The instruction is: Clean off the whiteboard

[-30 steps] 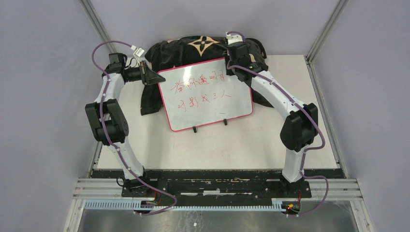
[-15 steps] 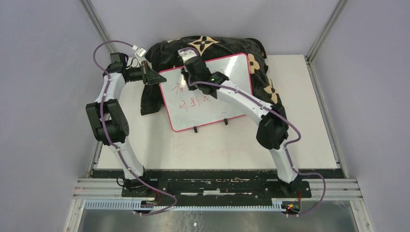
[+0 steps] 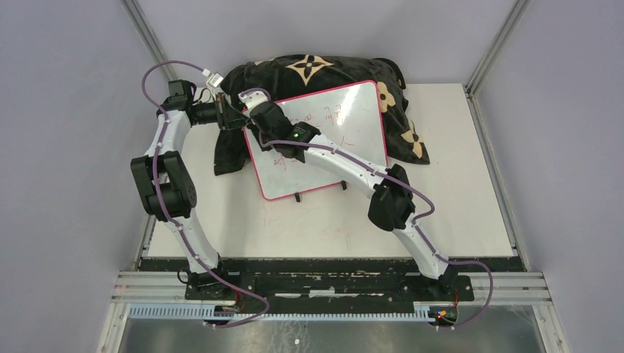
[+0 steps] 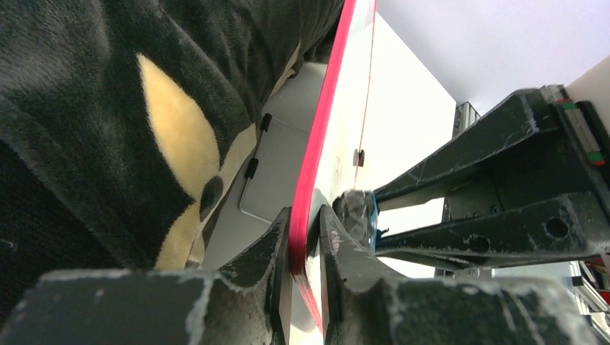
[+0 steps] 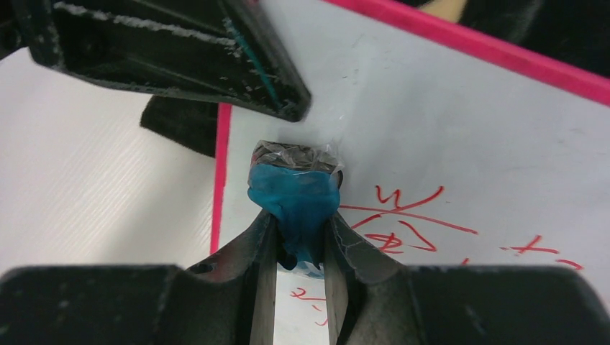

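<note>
The whiteboard (image 3: 353, 121) stood tilted on the bench (image 3: 324, 220), its back against the black floral cushion (image 3: 309, 68). The left end effector (image 4: 302, 223) was clamped on the whiteboard's pink left edge. The right end effector (image 5: 301, 230) gripped a blue eraser (image 5: 295, 190), pressed to the whiteboard's upper left corner. Red handwriting (image 5: 403, 215) showed right of the eraser.

right tool (image 5: 300, 224): swept leftward across whiteboard (image 3: 349, 151) | top writing (image 3: 327, 114): mostly still there

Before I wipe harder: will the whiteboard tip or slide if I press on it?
Probably won't tip: the left gripper clamps the whiteboard edge and the cushion sits behind. Thin, on small feet, it may slide if released.
</note>
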